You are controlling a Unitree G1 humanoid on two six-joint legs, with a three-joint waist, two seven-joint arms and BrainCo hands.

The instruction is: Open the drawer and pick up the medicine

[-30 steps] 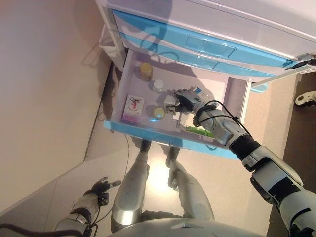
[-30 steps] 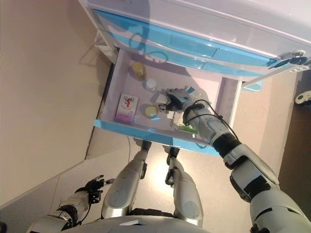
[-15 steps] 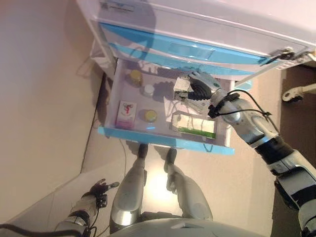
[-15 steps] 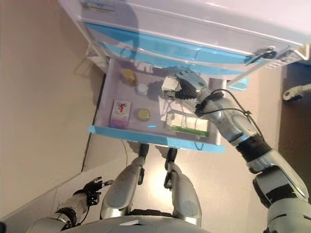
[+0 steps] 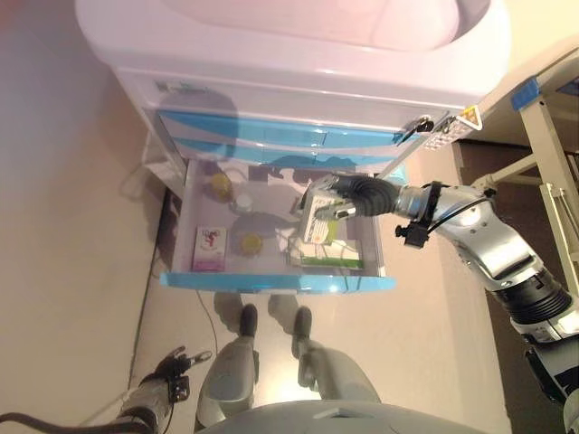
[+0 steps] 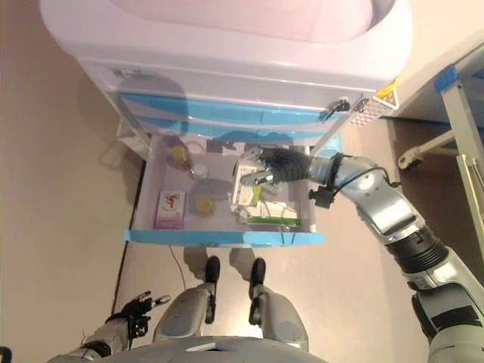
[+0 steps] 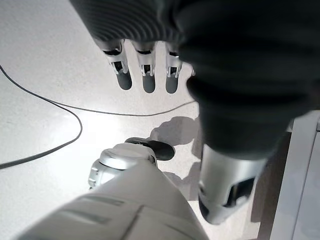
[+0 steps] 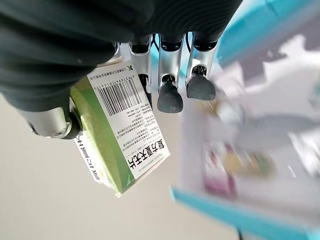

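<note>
From the head cameras: a white, smooth-skinned cabinet [image 5: 298, 54] with rounded top and glossy blue drawer fronts, standing on a pale speckled floor [image 5: 81, 271]. Lowest drawer [image 5: 271, 280] pulled out, shallow and rectangular, white inside, blue along the front lip. Inside, toward the robot's left: a flat pink-and-white carton [image 5: 209, 250], a round yellow-capped jar [image 5: 250, 243], a second yellowish jar [image 5: 220, 184] farther back, a small white-lidded pot [image 5: 242, 201] between them. Nearer the robot's right, a long green-edged box [image 5: 326, 259] lying flat. Above that box, the right hand [image 5: 348, 199], fingers curled round a green-and-white medicine box [image 5: 319, 220], lifted clear of the drawer floor. Metal frame legs [image 5: 552, 181] at the far right. Left hand [image 5: 172, 369] low beside the body, well apart from the drawer.

From the left wrist: left hand [image 7: 145, 65] with straight, relaxed fingers over the speckled floor, holding nothing.

From the right wrist: medicine box [image 8: 117, 130], cardboard, crisp-cornered, barcode on the white face, green on the side, pinched between thumb and fingers [image 8: 169, 95]; drawer blurred beyond.
</note>
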